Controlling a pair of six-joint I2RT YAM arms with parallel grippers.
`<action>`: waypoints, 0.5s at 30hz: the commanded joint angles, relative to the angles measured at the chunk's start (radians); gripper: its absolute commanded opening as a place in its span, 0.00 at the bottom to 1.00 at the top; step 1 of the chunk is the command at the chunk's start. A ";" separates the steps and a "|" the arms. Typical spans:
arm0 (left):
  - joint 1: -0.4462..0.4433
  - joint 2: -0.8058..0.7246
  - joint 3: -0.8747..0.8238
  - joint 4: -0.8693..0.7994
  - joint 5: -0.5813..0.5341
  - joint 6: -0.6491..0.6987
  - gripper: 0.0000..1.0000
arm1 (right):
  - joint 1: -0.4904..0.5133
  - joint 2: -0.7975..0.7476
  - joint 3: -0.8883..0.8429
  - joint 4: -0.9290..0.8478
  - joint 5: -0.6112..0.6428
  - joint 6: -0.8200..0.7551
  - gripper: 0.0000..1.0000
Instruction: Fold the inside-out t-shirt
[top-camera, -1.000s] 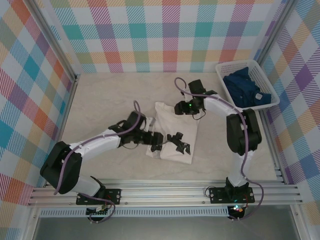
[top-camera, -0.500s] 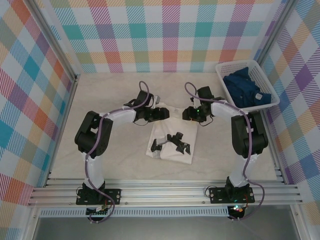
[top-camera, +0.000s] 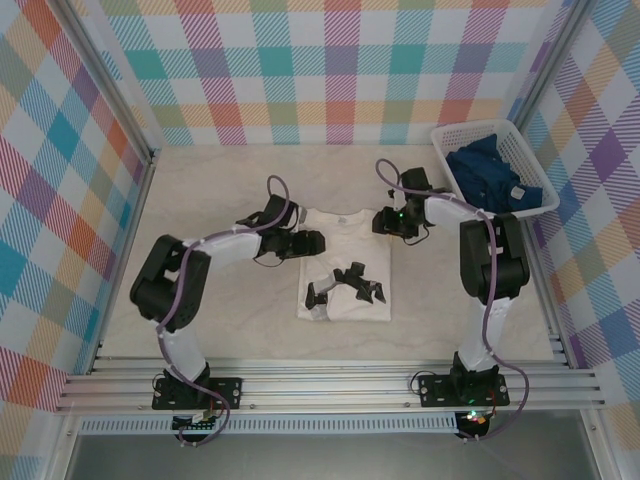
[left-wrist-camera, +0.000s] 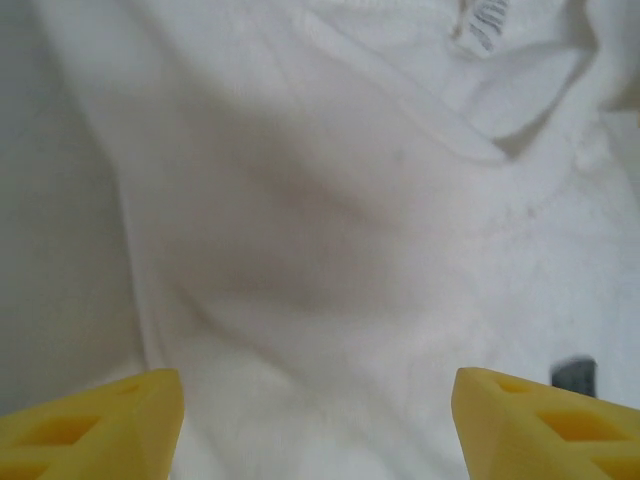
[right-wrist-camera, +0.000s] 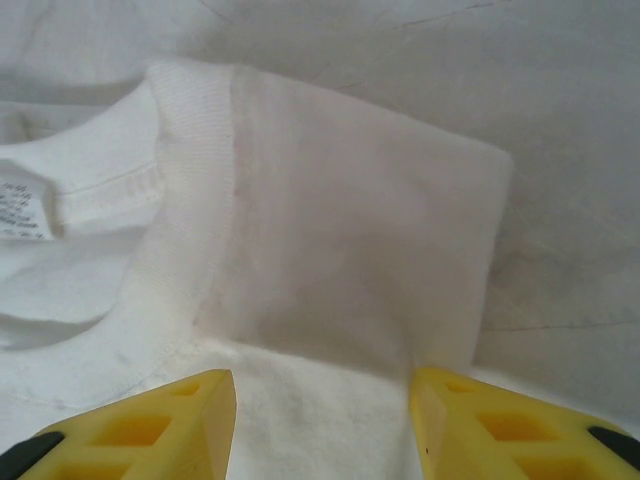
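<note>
A: Where does the white t-shirt (top-camera: 345, 245) lie?

B: In the middle of the table (top-camera: 200, 200), flat and already narrowed to a strip. In the top view its long axis runs from 12 to 6 o'clock, with the collar (top-camera: 345, 214) at 12 and the hem (top-camera: 345, 318) at 6.

A: And the grippers, seen from the shirt?

B: Both are at the collar end. The left gripper (top-camera: 306, 243) is at about 10 o'clock from the shirt's middle, on the left edge just below the shoulder. The right gripper (top-camera: 387, 222) is between 1 and 2 o'clock, over the right shoulder corner (right-wrist-camera: 400, 230).

A: Is either holding cloth?

B: No. The left one's yellow fingers (left-wrist-camera: 100, 420) stand wide apart above flat cloth. The right one's are spread less, astride that corner, with nothing pinched.

A: Which is better placed?

B: The right, I think. If the collar end is to fold down towards 6, the left must first shift towards 12 to reach its corner.

A: Anything in the way?

B: The white basket (top-camera: 440, 135) with the dark blue garment (top-camera: 495, 180) is at 2 o'clock, well apart.
</note>
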 joint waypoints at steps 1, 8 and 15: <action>-0.038 -0.138 -0.063 0.025 0.007 -0.004 0.73 | 0.020 -0.112 -0.056 0.034 -0.099 -0.002 0.50; -0.163 -0.155 -0.147 0.049 0.114 -0.059 0.73 | 0.106 -0.153 -0.195 0.118 -0.227 0.111 0.49; -0.166 -0.081 -0.156 -0.016 0.015 -0.042 0.71 | 0.100 -0.076 -0.212 0.085 -0.140 0.143 0.46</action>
